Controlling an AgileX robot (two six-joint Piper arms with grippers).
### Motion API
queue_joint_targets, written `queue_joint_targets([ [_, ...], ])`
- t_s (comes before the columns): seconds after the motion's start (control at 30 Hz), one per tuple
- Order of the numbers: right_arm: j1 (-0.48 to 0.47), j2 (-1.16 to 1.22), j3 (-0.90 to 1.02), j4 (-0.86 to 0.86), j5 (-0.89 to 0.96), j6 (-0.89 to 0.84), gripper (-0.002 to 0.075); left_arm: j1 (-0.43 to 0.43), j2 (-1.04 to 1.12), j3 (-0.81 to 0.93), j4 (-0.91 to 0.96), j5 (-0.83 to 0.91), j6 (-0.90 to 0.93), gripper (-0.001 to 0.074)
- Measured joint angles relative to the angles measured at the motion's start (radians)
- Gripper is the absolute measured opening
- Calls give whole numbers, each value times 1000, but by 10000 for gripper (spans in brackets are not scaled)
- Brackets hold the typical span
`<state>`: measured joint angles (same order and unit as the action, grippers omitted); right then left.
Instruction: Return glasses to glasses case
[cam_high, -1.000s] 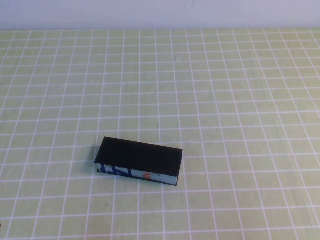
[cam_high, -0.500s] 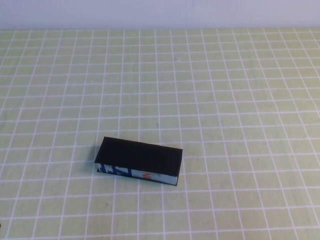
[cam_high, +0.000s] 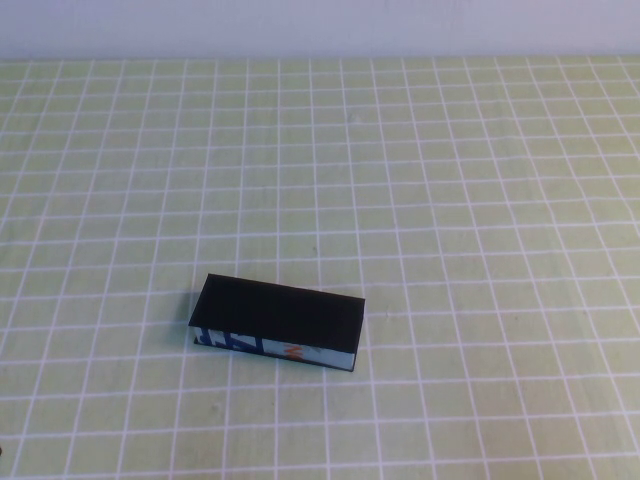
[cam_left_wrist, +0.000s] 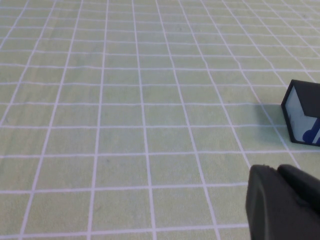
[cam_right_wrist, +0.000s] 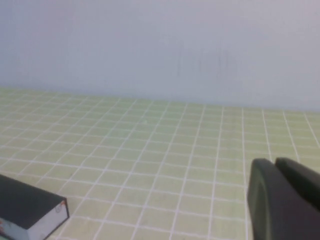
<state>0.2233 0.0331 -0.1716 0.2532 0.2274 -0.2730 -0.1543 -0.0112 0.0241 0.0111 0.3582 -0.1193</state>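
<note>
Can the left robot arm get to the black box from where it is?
Probably yes: only bare green checked cloth lies between the left gripper and the glasses case. The right gripper sits apart.

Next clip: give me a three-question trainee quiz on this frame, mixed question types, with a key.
1. True or false: the glasses case lies shut on the checked tablecloth with its black lid up.
2. Multiple choice: where are the glasses? A. beside the case; B. in the left gripper; C. not visible in any view.
3. Fill in: in the high view, ____ arms appear over the table.

Key: 1 true. 2 C. 3 no. Only the wrist views show the grippers: the left gripper and right gripper appear only as dark bodies at each picture's edge, away from the case.
</note>
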Motion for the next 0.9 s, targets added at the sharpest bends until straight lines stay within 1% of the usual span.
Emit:
queue_joint_targets([
  [0.17,-67,-20,114,105,20,0,-18,0,0,0,0,0,0,-3],
  [0.3,-89,-34,189,139,75,0,-18,0,0,0,0,0,0,-4],
  [0.9,-93,-40,199,103,93,11,-18,0,-1,0,6,2,0,-3],
])
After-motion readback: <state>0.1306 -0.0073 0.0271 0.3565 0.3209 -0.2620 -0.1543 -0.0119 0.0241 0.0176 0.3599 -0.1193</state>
